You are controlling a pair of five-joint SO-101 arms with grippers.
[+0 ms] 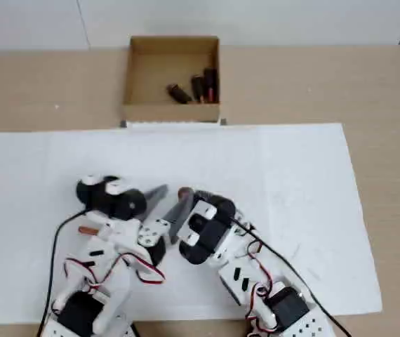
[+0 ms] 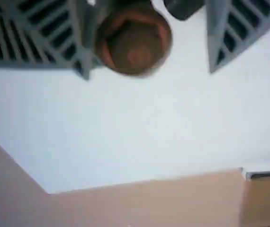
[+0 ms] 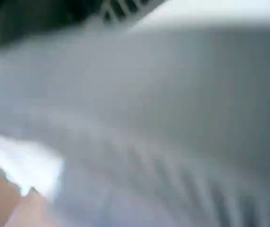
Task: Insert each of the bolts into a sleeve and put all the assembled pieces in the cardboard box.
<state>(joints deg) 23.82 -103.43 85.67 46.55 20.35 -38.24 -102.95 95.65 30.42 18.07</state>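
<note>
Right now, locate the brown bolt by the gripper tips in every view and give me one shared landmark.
High view: the brown bolt is over the white sheet, below the cardboard box, at the tips of the grey fingers.
Left wrist view: the brown bolt is seen end-on between the grey fingers, against one of them.
Right wrist view: cannot pick it out; a grey surface sits close to the camera.
Shared landmark: the white sheet's edge against the tan table.
</note>
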